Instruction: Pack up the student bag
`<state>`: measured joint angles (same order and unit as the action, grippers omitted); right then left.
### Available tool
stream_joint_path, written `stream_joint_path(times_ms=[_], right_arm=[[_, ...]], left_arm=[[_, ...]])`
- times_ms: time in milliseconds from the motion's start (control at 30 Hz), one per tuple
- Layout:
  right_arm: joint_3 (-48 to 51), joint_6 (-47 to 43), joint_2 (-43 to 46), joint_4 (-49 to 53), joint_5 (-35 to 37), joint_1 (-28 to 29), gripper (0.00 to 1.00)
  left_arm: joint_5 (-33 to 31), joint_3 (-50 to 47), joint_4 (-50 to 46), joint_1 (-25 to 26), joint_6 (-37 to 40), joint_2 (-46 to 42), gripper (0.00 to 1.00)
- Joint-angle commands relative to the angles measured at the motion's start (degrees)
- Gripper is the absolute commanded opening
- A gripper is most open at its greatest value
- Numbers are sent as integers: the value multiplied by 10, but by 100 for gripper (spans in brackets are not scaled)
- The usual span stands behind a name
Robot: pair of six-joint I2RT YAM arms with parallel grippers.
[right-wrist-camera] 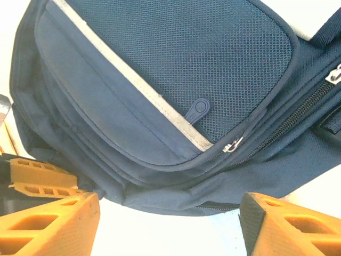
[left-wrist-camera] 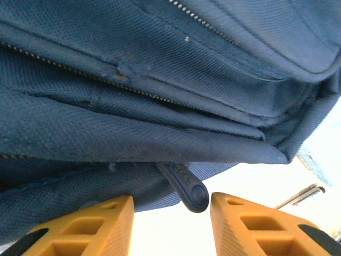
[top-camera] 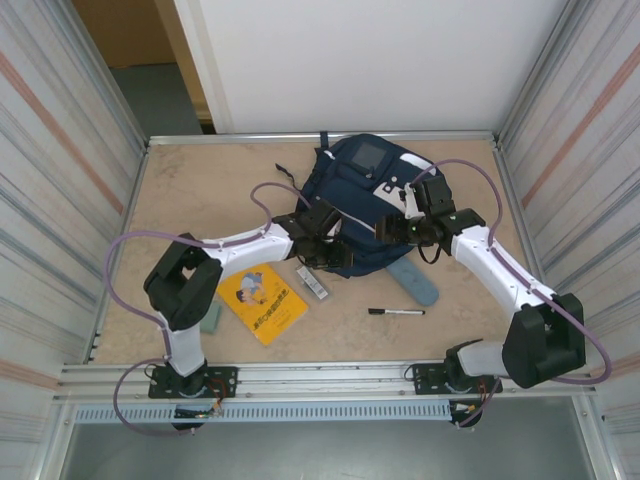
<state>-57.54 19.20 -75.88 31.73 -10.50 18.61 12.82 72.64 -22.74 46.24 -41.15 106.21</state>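
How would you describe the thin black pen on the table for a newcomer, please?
Find the big navy-blue fabric backpack on the sandy table. Toward the near edge, past a blue-grey oblong pouch, lies the pen: the only slim black stick.

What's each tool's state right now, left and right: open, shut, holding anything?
Left tool: open; a zip pull of the student bag hangs in the gap, not gripped.
Right tool: open, empty, facing the bag.

Yellow book (top-camera: 262, 302) on the tan bench (top-camera: 200, 190), green block (top-camera: 211, 318) just left of it, grey bar (top-camera: 312, 282) just right, blue pouch (top-camera: 414, 281) and black marker (top-camera: 396, 312) farther right.
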Motion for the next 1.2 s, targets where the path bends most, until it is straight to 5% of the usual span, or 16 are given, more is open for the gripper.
stream_joint_path(times_ms=[0, 233, 700, 900, 1067, 1167], right_arm=[[11, -3, 17, -2, -6, -5, 69], [16, -2, 21, -8, -13, -6, 67], [18, -2, 14, -13, -31, -6, 63], [2, 22, 7, 18, -45, 11, 62], [20, 165, 27, 25, -56, 46, 80], [19, 124, 28, 5, -63, 51, 80]], left_arm=[[6, 15, -2, -2, -32, 27, 40], [43, 5, 50, -6, -58, 31, 32], [40, -5, 60, -25, -44, 21, 0], [18, -4, 38, -29, 42, -26, 0], [69, 3, 56, -35, 146, -49, 0], [83, -5, 85, -39, 174, -62, 0]])
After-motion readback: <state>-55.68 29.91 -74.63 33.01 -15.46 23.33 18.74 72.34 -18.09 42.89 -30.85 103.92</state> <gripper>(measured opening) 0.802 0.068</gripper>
